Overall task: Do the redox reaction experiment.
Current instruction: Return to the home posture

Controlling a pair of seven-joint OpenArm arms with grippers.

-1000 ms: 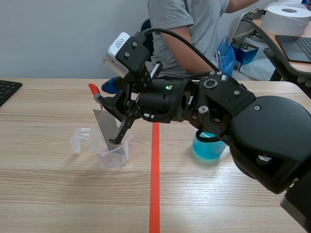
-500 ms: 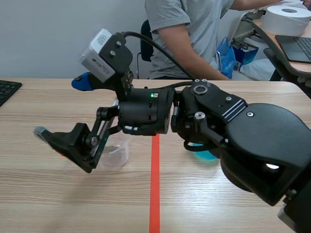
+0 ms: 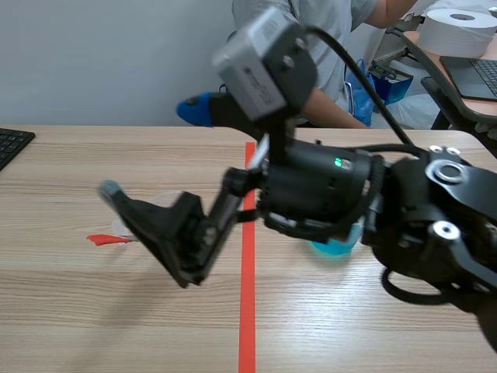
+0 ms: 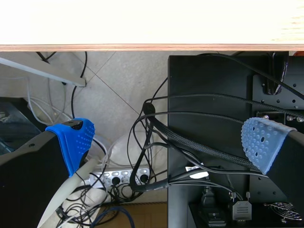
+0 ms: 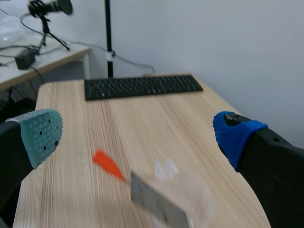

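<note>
A pale wooden table (image 3: 78, 311) fills the foreground. The left gripper (image 4: 168, 140) hangs nearest, off the table's near edge over floor cables, with its jaws spread wide and empty.

Over the table, the right gripper (image 5: 138, 135) is also wide open and holds nothing. Ahead of it and below, framed by its two fingers, lies the thin grey metal strip with a red handle (image 5: 156, 202). Its long axis slants from the handle toward the clear plastic beaker (image 5: 190, 194) (the blur hides whether it rests inside).

Any regrasp probably falls to the right arm, which is far nearer. Farther off stands a cup of blue liquid (image 3: 338, 247).
</note>
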